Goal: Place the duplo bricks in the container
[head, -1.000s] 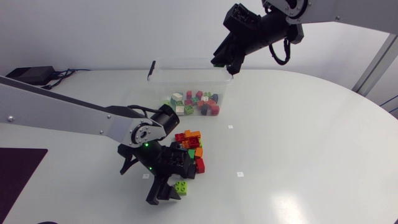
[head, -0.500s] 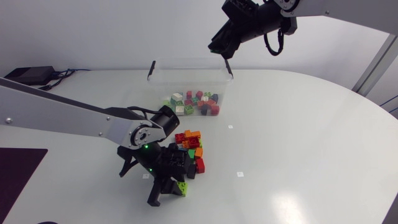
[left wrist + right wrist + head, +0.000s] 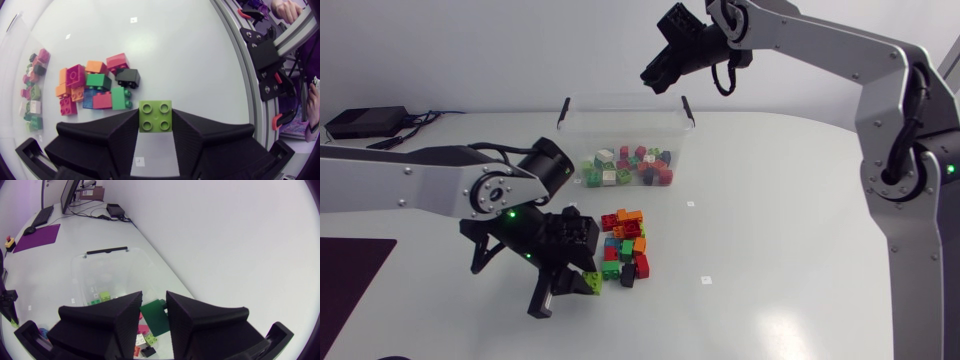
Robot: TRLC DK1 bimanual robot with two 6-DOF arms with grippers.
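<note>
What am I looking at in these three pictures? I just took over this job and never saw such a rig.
Two robot arms stand at a white table. The overhead picture looks down on both; the other two come from a camera on each arm's wrist, with that arm's black gripper at the lower edge. The left gripper is shut on a lime green brick, beside a pile of loose bricks. The right gripper hangs above the clear container, which holds more bricks. A dark green piece shows just ahead of it; whether it is gripped I cannot tell.
</note>
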